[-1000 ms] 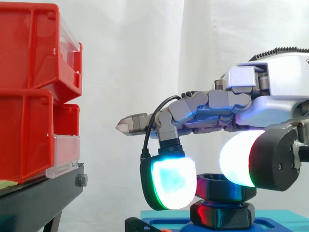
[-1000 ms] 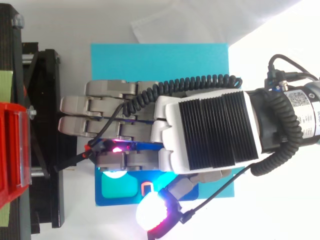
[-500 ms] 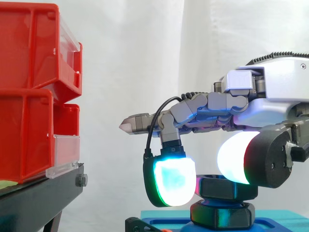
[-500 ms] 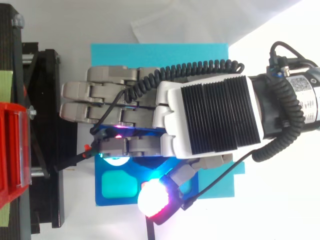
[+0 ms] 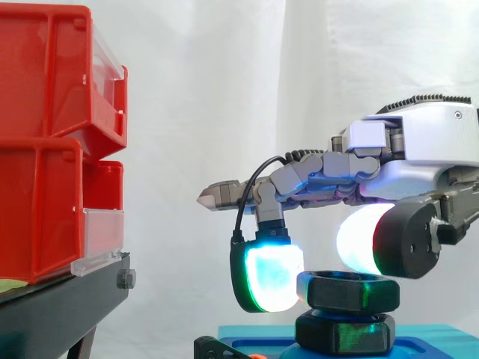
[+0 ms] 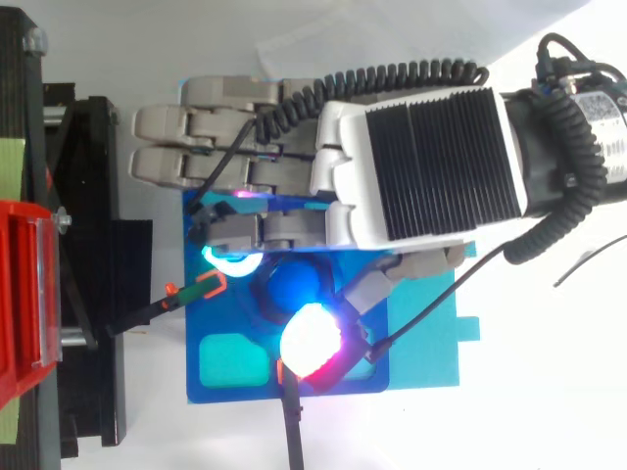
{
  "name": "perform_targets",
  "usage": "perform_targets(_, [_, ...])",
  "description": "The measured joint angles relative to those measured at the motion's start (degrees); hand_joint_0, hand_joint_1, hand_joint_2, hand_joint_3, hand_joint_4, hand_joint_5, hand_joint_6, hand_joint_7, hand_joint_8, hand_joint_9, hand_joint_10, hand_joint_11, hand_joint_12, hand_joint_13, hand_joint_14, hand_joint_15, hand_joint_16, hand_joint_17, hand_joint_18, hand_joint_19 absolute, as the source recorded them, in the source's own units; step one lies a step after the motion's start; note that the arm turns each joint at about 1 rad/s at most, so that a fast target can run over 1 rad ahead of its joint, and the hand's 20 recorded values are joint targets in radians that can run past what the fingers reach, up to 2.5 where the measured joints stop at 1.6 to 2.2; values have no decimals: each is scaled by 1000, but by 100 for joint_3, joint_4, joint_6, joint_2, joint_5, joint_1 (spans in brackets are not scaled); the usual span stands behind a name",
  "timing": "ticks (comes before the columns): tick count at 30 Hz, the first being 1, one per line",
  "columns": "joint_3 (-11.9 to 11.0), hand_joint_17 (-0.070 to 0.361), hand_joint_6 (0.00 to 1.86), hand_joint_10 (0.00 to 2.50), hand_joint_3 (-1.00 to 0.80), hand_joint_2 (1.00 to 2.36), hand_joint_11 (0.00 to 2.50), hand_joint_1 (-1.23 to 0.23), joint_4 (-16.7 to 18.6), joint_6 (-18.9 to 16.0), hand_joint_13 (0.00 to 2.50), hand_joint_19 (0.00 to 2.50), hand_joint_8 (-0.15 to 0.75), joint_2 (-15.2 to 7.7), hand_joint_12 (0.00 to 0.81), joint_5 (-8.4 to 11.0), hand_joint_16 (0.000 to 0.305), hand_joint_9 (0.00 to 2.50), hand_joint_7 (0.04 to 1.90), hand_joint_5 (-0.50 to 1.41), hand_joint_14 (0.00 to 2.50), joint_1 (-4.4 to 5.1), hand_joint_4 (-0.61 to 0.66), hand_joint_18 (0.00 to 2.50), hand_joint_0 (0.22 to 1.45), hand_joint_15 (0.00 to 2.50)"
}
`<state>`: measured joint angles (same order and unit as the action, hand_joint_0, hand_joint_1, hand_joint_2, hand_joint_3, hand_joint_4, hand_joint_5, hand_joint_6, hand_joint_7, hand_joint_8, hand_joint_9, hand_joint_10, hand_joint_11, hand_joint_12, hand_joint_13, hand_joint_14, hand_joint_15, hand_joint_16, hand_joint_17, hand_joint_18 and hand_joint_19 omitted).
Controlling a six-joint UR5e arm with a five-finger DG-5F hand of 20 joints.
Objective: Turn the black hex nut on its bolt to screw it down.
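Observation:
The black hex nut sits on its bolt above a second black nut; from above, the bolt's blue top shows. My hand reaches in from the right over the nut. One finger curls down, and its cyan-green pad lies against the nut's left side. The thumb's white-red pad rests at the nut's near upper rim, close beside the bolt top. My other fingers stretch straight to the left above the fixture.
The bolt stands on a blue fixture plate lying on a cyan mat. A black clamp with an orange tip pokes in from the left. Red bins on a black stand rise at the left.
The hand has shifted toward the far side. The thumb pad swept in from the fixture's near edge to beside the bolt as the fingers uncovered the blue bolt top.

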<state>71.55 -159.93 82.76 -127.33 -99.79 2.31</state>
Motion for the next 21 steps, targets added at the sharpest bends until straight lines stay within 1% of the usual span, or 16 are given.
perform_targets(4, [-1,137,630,0,-500,1000,0,-271,12,3,0,27,247,2,343,-146,61,0,1168,-183,0,-104,228,0,477,0])
perform_targets(6, [-2,137,629,0,-500,1000,0,-269,21,3,0,33,247,3,344,-213,61,0,1169,-183,0,-139,228,0,477,0])
perform_targets(8, [-4,137,621,0,-500,1000,0,-268,43,6,0,26,247,2,343,-252,61,0,1181,-183,0,-150,230,0,477,0])
perform_targets(12, [-29,137,616,0,-500,1000,0,-267,157,24,0,26,248,2,343,-284,61,0,1184,-183,0,-121,228,0,476,0])
perform_targets(15, [-66,137,616,0,-500,1000,0,-266,253,68,0,27,248,2,344,-274,61,0,1175,-182,0,-77,229,0,475,0])
perform_targets(19, [-87,138,612,0,-500,1000,0,-265,416,173,0,26,248,-29,344,-233,61,0,1182,-182,0,-3,229,0,475,0])
perform_targets(21, [-90,138,611,0,-500,1000,0,-265,545,223,0,32,247,-71,344,-185,61,0,1188,-182,0,51,232,0,475,0])
